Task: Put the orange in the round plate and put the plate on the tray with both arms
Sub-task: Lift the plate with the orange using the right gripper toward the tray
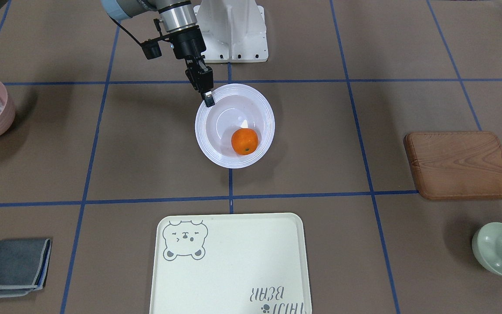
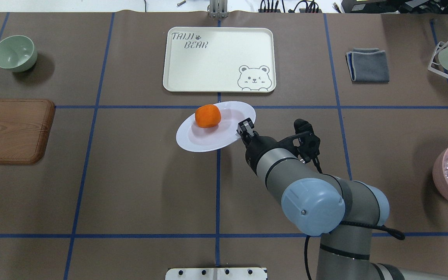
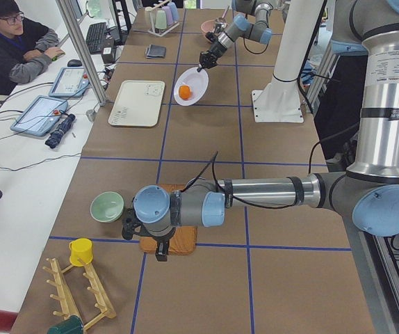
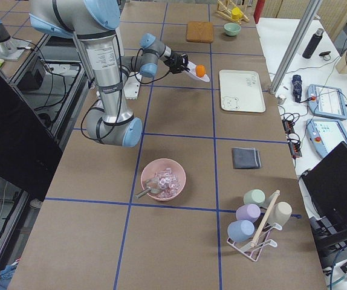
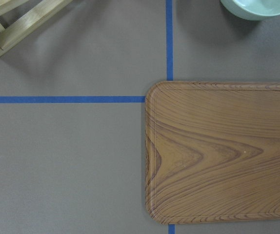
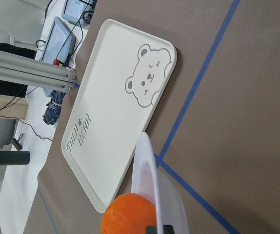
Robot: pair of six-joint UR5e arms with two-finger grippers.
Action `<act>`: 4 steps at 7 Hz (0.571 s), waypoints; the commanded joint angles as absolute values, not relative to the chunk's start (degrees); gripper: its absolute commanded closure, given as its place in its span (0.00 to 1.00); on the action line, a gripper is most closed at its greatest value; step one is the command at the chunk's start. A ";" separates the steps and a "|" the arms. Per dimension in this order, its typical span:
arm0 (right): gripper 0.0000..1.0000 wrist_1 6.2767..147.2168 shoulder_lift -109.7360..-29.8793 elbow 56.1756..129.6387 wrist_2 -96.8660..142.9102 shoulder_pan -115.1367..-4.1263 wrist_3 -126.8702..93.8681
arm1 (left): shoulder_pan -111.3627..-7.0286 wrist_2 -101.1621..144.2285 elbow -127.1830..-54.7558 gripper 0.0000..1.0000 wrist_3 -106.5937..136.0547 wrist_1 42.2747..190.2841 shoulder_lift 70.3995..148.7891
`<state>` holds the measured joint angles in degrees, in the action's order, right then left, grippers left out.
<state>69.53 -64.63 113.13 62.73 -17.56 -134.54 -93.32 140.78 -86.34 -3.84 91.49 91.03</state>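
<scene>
Round plate [image 1: 209,131] aslant (orange [image 1: 244,141] inside)

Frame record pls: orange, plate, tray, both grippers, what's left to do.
orange: in the round plate
round plate: short of the tray, on the robot's side
tray: nothing on it
right gripper: shut on the round plate's rim
left gripper: over the wooden board; open
left to do: round plate onto tray
</scene>
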 commanded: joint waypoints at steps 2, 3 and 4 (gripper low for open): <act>1.00 69.70 -58.40 106.40 68.10 -27.39 -134.47 | -93.34 140.63 -86.66 0.01 -3.60 91.49 90.97; 1.00 69.61 -54.97 101.21 69.86 -30.03 -134.73 | -93.34 140.63 -86.66 0.01 -3.60 91.49 90.97; 1.00 69.26 -50.15 94.98 70.31 -32.06 -135.35 | -93.34 140.54 -86.66 0.01 -3.60 91.41 90.88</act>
<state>69.55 -55.34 101.85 69.11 -29.20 -134.78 -93.33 140.61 -86.64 -3.58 91.48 90.95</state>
